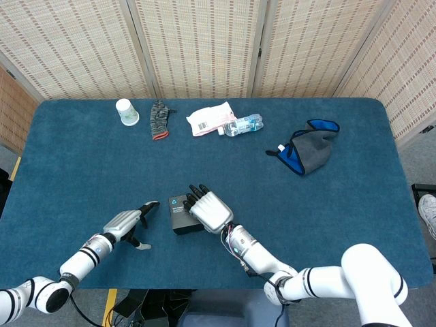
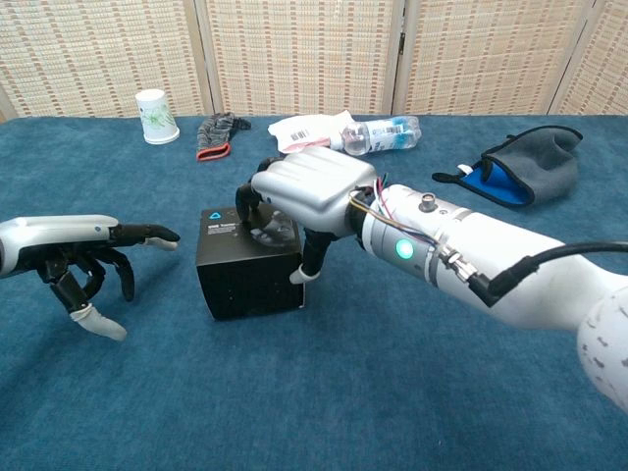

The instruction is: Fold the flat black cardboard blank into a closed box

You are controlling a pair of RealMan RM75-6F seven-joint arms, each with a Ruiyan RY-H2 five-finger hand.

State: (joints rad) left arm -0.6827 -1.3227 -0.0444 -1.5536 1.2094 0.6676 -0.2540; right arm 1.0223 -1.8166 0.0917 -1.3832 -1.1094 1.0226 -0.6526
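1. Black cardboard box (image 2: 247, 270): it stands folded into a closed cube on the blue table (image 1: 340, 218), near the front edge and a little left of centre. We see a small blue logo on its top face, at the corner nearest the left hand.
2. Right hand (image 2: 304, 191): it rests palm-down on the top of the box, fingers curled over the far edge and the thumb running down the right side face. We read this as a grip on the box.
3. Left hand (image 2: 74, 257): it hovers to the left of the box, apart from it, holding nothing. One finger points toward the box; the others curl downward.
4. Open room: we see bare cloth on all sides of the box. The paper cup (image 1: 126, 112), glove (image 1: 159, 119), packet (image 1: 210, 118), bottle (image 1: 244, 125) and grey pouch (image 1: 310, 150) lie well apart, along the far side.
5. Orientation: the box sits slightly turned against the table edge. We cannot tell a long axis.
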